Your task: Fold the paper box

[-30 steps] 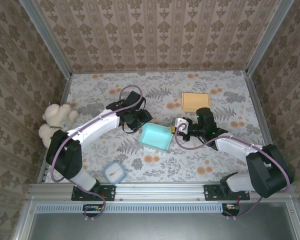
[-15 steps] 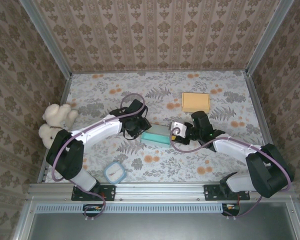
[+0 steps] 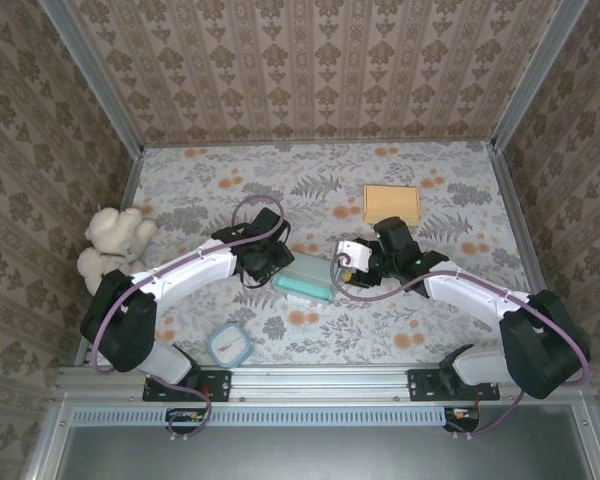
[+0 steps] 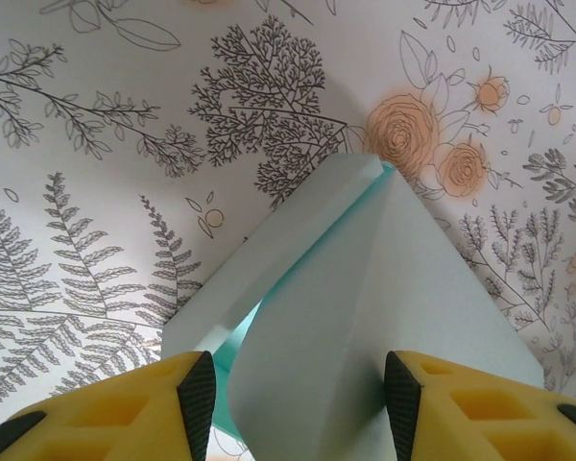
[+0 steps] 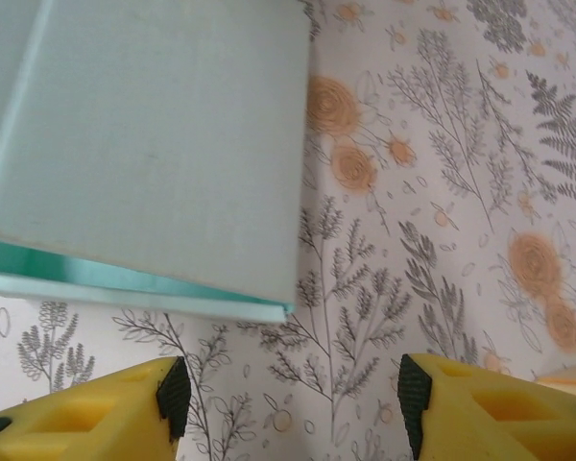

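Observation:
The light teal paper box (image 3: 305, 277) stands with its lid partly closed on the floral table, mid-way between the two arms. My left gripper (image 3: 272, 262) is at its left end. In the left wrist view the box (image 4: 365, 317) bulges between the yellow fingers, and my left gripper (image 4: 293, 394) is partly shut around it, the right pad against the panel. My right gripper (image 3: 348, 262) hovers just right of the box. In the right wrist view the box corner (image 5: 154, 125) sits ahead and to the left, apart from my right gripper (image 5: 288, 394), which is open over bare table.
A flat tan box (image 3: 391, 204) lies behind the right arm. A white plush toy (image 3: 113, 240) sits at the left wall. A small square blue-rimmed container (image 3: 229, 345) rests near the front edge. Patterned walls enclose the table.
The box has gone from an open tray shape to one with its lid partly closed. My right gripper opened, let go of the box and drew back slightly. The left gripper stayed on the box.

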{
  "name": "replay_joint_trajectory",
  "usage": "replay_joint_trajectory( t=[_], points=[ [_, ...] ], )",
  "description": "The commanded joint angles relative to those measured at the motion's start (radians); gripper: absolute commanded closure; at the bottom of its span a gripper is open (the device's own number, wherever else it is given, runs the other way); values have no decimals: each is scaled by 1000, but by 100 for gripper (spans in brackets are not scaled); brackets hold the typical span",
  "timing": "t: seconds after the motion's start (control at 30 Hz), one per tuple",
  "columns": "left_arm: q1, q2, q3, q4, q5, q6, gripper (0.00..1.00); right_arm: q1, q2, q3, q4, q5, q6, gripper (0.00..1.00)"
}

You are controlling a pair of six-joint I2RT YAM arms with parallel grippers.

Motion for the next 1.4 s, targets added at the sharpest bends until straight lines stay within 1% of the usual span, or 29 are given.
replay_joint_trajectory(
  t=[0.0,0.07,0.1,0.13,0.17,0.23,0.27,0.3,0.33,0.37,0.43,0.5,0.53,0.57,0.63,0.73,0.9,1.03,1.17,1.37],
  points=[
    [-8,-16,-22,-25,-41,-32,48,3,-12,0,-8,78,108,36],
    [-9,-16,-22,-21,-52,-35,48,5,-23,-43,123,92,218,35],
    [-8,-17,-20,-21,-55,-36,48,6,-24,-52,160,102,258,34],
    [-8,-17,-21,-20,-56,-37,48,12,-25,-55,185,123,299,3],
    [-9,-16,-24,-19,-56,-37,48,18,-26,-53,197,159,339,0],
    [-11,-14,-31,-14,-51,-35,48,37,-30,-37,184,227,412,0],
    [-10,-13,-35,-10,-52,-35,48,49,-37,-31,186,279,478,0],
    [-11,-13,-38,-6,-50,-36,48,61,-44,-23,188,334,558,0],
    [-10,-13,-38,-3,-50,-36,48,66,-54,-3,161,407,698,0],
    [-11,-14,-42,2,-50,-35,48,64,-58,41,81,465,854,0],
    [-14,-16,-44,4,-50,-35,48,53,-45,134,-105,482,1040,0],
    [-19,-17,-49,5,-53,-33,48,51,-23,197,-243,541,1232,0],
    [-23,-21,-55,8,-56,-34,48,50,-12,222,-307,559,1314,0],
    [-27,-23,-60,12,-60,-34,48,49,-6,232,-333,531,1352,0],
    [-33,-29,-74,19,-69,-37,48,65,-20,208,-308,472,1399,0],
    [-37,-38,-95,24,-85,-41,48,140,-69,130,-207,469,1473,0],
    [-40,-50,-116,30,-105,-40,48,240,-83,84,-160,474,1563,0],
    [-45,-51,-128,39,-105,-39,47,307,-39,58,-126,497,1587,1],
    [-47,-52,-136,36,-122,-39,44,352,33,49,-80,487,1601,3],
    [-47,-60,-154,18,-153,-38,38,369,108,32,-73,515,1599,3]
  ],
)
